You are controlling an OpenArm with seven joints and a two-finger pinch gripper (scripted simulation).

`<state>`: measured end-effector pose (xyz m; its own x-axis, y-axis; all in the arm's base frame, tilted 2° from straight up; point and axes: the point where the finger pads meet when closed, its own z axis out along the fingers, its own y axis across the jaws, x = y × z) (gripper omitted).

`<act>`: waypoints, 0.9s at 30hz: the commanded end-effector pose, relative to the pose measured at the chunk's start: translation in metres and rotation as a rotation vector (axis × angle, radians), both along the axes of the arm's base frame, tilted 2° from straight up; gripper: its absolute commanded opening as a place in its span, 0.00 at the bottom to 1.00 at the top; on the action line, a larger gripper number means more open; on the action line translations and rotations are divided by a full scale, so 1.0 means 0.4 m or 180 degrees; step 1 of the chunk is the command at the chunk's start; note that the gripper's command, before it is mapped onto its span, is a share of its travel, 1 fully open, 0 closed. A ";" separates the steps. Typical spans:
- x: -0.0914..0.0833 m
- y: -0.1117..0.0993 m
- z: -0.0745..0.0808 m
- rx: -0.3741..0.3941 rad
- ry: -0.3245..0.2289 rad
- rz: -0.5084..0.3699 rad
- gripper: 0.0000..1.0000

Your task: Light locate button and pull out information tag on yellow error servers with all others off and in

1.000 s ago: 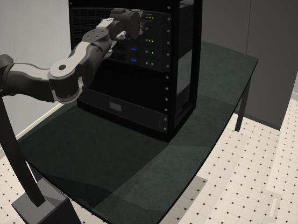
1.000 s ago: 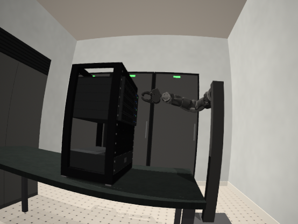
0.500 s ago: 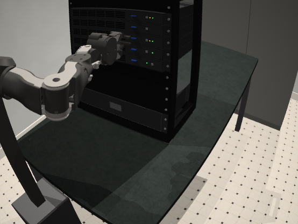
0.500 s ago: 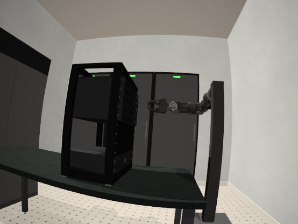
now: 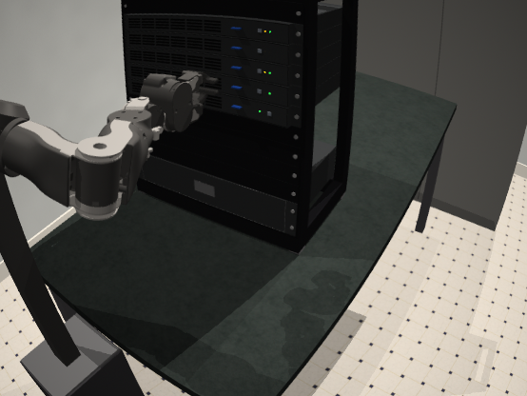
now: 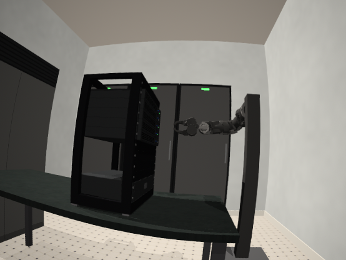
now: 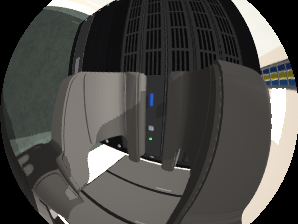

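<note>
The black rack [image 5: 308, 157] [image 6: 126, 175] stands upright on the table. Its top server shows yellow [image 5: 264, 31] and green lights; so does the third, with a yellow light [image 5: 264, 72]. The second shows no status light. The fourth shows a green light [image 5: 269, 93] [image 7: 150, 139], the fifth a green light [image 5: 260, 111]. Each has a blue tag; how far they are out is unclear. The visible locate buttons look grey, unlit. My gripper [image 5: 218, 86] [image 6: 175, 126] [image 7: 155, 117] is nearly shut with a narrow empty gap, in front of the servers. The fourth server's tag [image 7: 151, 100] and button [image 7: 151, 128] show through the gap.
The dark table [image 5: 214, 295] [image 6: 187, 215] carries the rack. A wide unit with a light label [image 5: 204, 188] sits low in the rack, below an open dark bay. Dark cabinets [image 6: 203, 137] stand behind. The arm's post [image 6: 251, 175] stands at the table's end.
</note>
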<state>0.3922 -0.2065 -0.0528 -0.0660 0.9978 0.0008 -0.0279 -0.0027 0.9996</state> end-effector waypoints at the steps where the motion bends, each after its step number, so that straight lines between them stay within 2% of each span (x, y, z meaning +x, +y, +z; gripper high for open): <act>1: -0.001 -0.001 0.004 -0.0005 -0.0024 -0.0009 0.10; 27: -0.005 -0.003 0.008 -0.0006 -0.0024 -0.0007 0.10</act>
<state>0.3905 -0.2071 -0.0520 -0.0661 0.9978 -0.0020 -0.0285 0.0002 0.9996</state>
